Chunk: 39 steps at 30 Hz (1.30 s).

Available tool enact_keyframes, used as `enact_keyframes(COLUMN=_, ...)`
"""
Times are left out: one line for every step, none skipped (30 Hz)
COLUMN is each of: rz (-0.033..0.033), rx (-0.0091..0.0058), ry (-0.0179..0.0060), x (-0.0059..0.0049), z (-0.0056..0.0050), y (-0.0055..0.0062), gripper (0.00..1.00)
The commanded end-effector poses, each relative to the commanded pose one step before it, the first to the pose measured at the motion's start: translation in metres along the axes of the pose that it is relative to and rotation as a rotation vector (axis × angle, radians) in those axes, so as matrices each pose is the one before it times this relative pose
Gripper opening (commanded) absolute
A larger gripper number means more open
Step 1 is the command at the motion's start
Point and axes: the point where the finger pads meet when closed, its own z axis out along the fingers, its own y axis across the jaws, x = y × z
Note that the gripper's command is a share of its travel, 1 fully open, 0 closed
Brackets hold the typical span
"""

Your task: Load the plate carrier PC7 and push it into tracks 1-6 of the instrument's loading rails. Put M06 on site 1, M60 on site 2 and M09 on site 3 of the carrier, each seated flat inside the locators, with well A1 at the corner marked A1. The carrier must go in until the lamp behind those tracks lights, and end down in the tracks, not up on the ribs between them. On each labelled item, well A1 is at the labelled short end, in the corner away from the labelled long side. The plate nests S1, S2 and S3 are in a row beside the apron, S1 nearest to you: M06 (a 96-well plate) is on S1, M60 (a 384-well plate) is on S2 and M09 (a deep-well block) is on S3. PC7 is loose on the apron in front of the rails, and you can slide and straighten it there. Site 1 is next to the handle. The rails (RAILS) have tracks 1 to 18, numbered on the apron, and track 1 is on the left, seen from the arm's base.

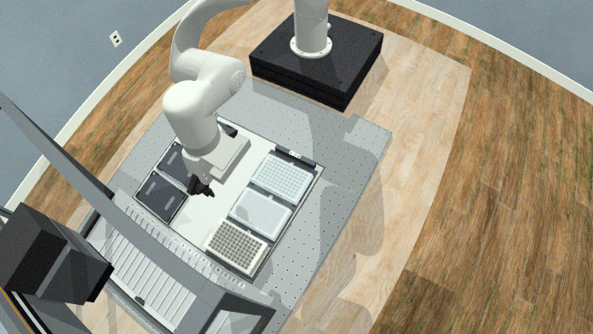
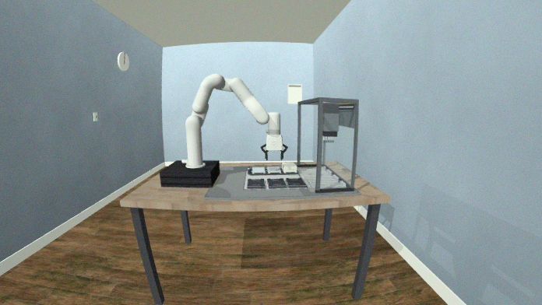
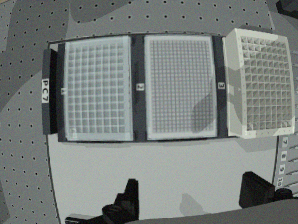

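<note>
Pincer (image 1: 201,187) (image 2: 274,156) (image 3: 192,194) spread, empty, beside loaded carrier (image 1: 276,150) (image 2: 251,173) (image 3: 139,112); off-centre push could skew it, riding up ribs (image 1: 164,294).

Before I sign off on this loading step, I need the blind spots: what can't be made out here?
- Seating of the deep-well block: its own body hides its underside in the wrist view.
- Lamp behind tracks 1-6: the instrument's frame crosses that area from the top; no lamp can be told.
- A1 corner marks: too small and blurred in the wrist view.
- Claw: its base is cut off by the wrist view's lower edge.
</note>
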Motion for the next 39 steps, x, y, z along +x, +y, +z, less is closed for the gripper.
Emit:
enact_keyframes(rz=0.0, rx=-0.00333, ry=0.00611, x=0.00007, z=-0.00937, y=0.00133, gripper=1.0)
enact_keyframes(rz=0.0, rx=0.0, ry=0.0, x=0.0, z=-0.00167, y=0.0, gripper=1.0)
enact_keyframes(rz=0.0, rx=0.0, ry=0.0, x=0.0, z=-0.00167, y=0.0, gripper=1.0)
enact_keyframes(rz=0.0, rx=0.0, ry=0.0, x=0.0, z=-0.00167, y=0.0, gripper=1.0)
enact_keyframes(rz=0.0, rx=0.0, ry=0.0, x=0.0, z=-0.00156, y=0.0, gripper=1.0)
enact_keyframes(rz=0.0, rx=0.0, ry=0.0, x=0.0, z=0.0, y=0.0, gripper=1.0)
enact_keyframes(rz=0.0, rx=0.0, ry=0.0, x=0.0, z=0.0, y=0.0, gripper=1.0)
enact_keyframes(rz=0.0, rx=0.0, ry=0.0, x=0.0, z=0.0, y=0.0, gripper=1.0)
enact_keyframes(rz=0.0, rx=0.0, ry=0.0, x=0.0, z=0.0, y=0.0, gripper=1.0)
enact_keyframes(rz=0.0, rx=0.0, ry=0.0, x=0.0, z=0.0, y=0.0, gripper=1.0)
enact_keyframes(rz=0.0, rx=0.0, ry=0.0, x=0.0, z=0.0, y=0.0, gripper=1.0)
enact_keyframes(rz=0.0, rx=0.0, ry=0.0, x=0.0, z=0.0, y=0.0, gripper=1.0)
enact_keyframes(rz=0.0, rx=0.0, ry=0.0, x=0.0, z=0.0, y=0.0, gripper=1.0)
enact_keyframes(rz=0.0, rx=0.0, ry=0.0, x=0.0, z=0.0, y=0.0, gripper=1.0)
enact_keyframes(rz=0.0, rx=0.0, ry=0.00004, x=0.00501, z=0.0, y=0.0, gripper=1.0)
enact_keyframes(rz=0.0, rx=0.0, ry=0.00004, x=0.00501, z=0.0, y=0.0, gripper=1.0)
enact_keyframes(rz=0.0, rx=0.0, ry=0.00004, x=0.00501, z=0.0, y=0.0, gripper=1.0)
enact_keyframes(rz=0.0, rx=0.0, ry=0.00004, x=0.00501, z=0.0, y=0.0, gripper=1.0)
enact_keyframes(rz=0.0, rx=0.0, ry=0.00004, x=0.00501, z=0.0, y=0.0, gripper=1.0)
enact_keyframes(rz=0.0, rx=0.0, ry=0.00004, x=0.00501, z=0.0, y=0.0, gripper=1.0)
enact_keyframes(rz=0.0, rx=0.0, ry=0.00004, x=0.00501, z=0.0, y=0.0, gripper=1.0)
enact_keyframes(rz=0.0, rx=0.0, ry=0.00004, x=0.00501, z=0.0, y=0.0, gripper=1.0)
enact_keyframes(rz=0.0, rx=0.0, ry=0.0, x=0.0, z=0.0, y=0.0, gripper=1.0)
enact_keyframes(rz=0.0, rx=0.0, ry=0.0, x=0.0, z=0.0, y=0.0, gripper=1.0)
enact_keyframes(rz=0.0, rx=0.0, ry=0.00004, x=0.00501, z=0.0, y=0.0, gripper=1.0)
enact_keyframes(rz=0.0, rx=0.0, ry=0.00004, x=0.00501, z=0.0, y=0.0, gripper=1.0)
enact_keyframes(rz=0.0, rx=0.0, ry=0.00004, x=0.00501, z=0.0, y=0.0, gripper=1.0)
enact_keyframes(rz=0.0, rx=0.0, ry=0.00004, x=0.00501, z=0.0, y=0.0, gripper=1.0)
enact_keyframes(rz=0.0, rx=0.0, ry=0.00004, x=0.00501, z=0.0, y=0.0, gripper=1.0)
enact_keyframes(rz=0.0, rx=0.0, ry=0.00004, x=0.00501, z=0.0, y=0.0, gripper=1.0)
enact_keyframes(rz=0.0, rx=0.0, ry=0.00004, x=0.00501, z=0.0, y=0.0, gripper=1.0)
enact_keyframes(rz=0.0, rx=0.0, ry=0.00004, x=0.00501, z=0.0, y=0.0, gripper=1.0)
enact_keyframes(rz=0.0, rx=0.0, ry=0.00004, x=0.00501, z=0.0, y=0.0, gripper=1.0)
enact_keyframes(rz=0.0, rx=0.0, ry=0.00004, x=0.00501, z=0.0, y=0.0, gripper=1.0)
enact_keyframes(rz=0.0, rx=0.0, ry=0.00004, x=0.00501, z=0.0, y=0.0, gripper=1.0)
enact_keyframes(rz=0.0, rx=0.0, ry=0.00004, x=0.00501, z=0.0, y=0.0, gripper=1.0)
enact_keyframes(rz=0.0, rx=0.0, ry=0.00004, x=0.00501, z=0.0, y=0.0, gripper=1.0)
enact_keyframes(rz=0.0, rx=0.0, ry=0.00004, x=0.00501, z=0.0, y=0.0, gripper=1.0)
enact_keyframes(rz=0.0, rx=0.0, ry=0.00004, x=0.00501, z=0.0, y=0.0, gripper=1.0)
